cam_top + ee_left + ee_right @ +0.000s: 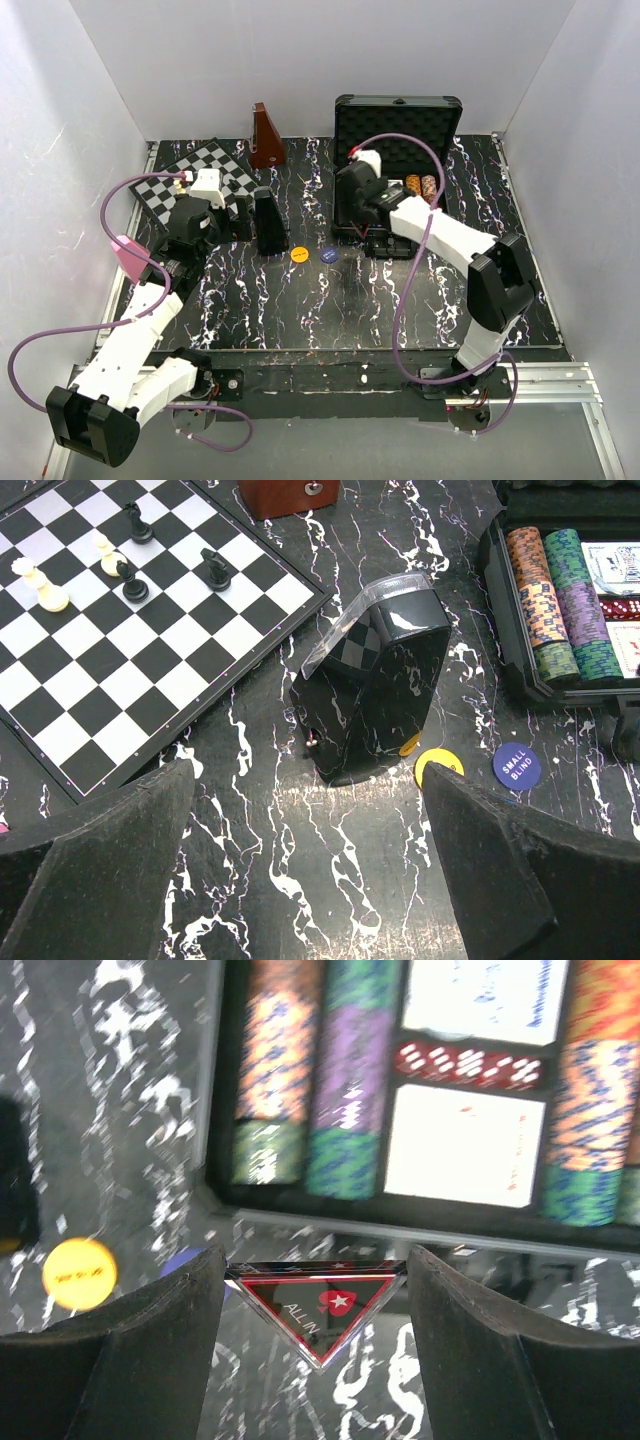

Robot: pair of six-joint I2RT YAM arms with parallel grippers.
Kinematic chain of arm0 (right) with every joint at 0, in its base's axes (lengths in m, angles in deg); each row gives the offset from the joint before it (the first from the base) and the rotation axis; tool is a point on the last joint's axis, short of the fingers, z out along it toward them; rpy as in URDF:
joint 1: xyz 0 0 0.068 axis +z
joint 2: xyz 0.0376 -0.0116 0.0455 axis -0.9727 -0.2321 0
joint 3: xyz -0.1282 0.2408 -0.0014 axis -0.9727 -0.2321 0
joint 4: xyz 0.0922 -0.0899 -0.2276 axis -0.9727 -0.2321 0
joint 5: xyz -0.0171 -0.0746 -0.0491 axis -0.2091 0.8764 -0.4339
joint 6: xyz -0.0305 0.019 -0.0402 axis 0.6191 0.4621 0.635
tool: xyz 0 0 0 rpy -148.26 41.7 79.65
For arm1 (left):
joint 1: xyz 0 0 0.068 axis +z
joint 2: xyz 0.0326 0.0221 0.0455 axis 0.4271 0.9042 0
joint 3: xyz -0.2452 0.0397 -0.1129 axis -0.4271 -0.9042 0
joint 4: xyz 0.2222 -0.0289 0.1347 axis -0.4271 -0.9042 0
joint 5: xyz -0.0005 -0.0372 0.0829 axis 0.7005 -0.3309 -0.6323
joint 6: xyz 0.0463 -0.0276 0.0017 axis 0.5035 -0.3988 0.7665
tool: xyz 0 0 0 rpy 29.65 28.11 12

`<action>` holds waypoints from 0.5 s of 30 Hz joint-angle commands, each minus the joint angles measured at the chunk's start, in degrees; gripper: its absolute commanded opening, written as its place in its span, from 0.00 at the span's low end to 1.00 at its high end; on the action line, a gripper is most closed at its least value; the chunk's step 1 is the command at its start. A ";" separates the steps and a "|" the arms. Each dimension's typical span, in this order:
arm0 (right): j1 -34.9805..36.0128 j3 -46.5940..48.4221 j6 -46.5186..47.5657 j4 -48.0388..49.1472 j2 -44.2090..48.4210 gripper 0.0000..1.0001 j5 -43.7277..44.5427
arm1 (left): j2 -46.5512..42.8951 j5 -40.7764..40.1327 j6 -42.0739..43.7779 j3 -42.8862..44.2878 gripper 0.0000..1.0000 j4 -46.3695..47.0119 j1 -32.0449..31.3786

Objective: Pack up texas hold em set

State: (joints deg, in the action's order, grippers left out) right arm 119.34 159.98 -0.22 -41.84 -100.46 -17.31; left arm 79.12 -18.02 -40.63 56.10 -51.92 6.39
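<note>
The black case point(398, 115) stands open at the back right, holding striped chip rows point(310, 1090), two card decks point(462, 1145) and red dice point(470, 1063). My right gripper point(316, 1280) hovers just in front of the case rim point(400, 1225), shut on a clear triangular "ALL IN" token point(318, 1305) that spans both fingers. A yellow button point(438, 765) and a blue "small blind" button point(516, 765) lie on the table beside a black wedge-shaped box point(375, 690). My left gripper point(310, 870) is open and holds nothing, well above the table just short of that box.
A chessboard point(130, 630) with a few pieces lies at the back left. A brown pyramid-shaped object point(265, 140) stands behind it near the back wall. White walls close in the table on three sides.
</note>
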 commanded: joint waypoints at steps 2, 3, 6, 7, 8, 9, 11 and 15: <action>-8.74 1.31 5.98 4.37 1.64 0.50 -1.59 | -0.71 -0.37 0.03 0.18 0.98 0.50 -0.09; -10.32 2.02 6.42 4.28 1.11 0.50 -2.12 | -0.71 -0.46 0.03 0.18 0.98 0.41 -0.09; -13.92 5.09 7.13 3.76 -2.31 0.50 -4.93 | -0.54 -0.63 0.12 0.18 0.98 0.41 -0.09; -14.80 6.32 7.39 3.49 -3.80 0.50 -5.55 | -0.54 -0.72 0.12 0.18 0.98 0.41 -0.09; -15.51 7.38 7.39 3.05 -5.03 0.50 -5.99 | -0.45 -0.72 0.12 0.18 0.98 0.41 -0.09; -16.04 8.69 7.39 2.53 -6.52 0.50 -6.60 | -0.28 -0.72 0.12 0.18 0.98 0.33 -0.09; -16.92 11.24 7.39 1.30 -8.99 0.50 -7.92 | -0.28 -0.72 0.12 0.18 0.98 0.32 -0.18; -17.36 16.16 6.60 -1.25 -14.09 0.50 -8.28 | -0.28 -0.81 0.21 0.18 0.98 0.32 -0.09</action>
State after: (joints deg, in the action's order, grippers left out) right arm 102.08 170.34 6.10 -40.81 -111.37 -23.89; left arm 79.14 -18.11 -40.63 56.10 -51.92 6.39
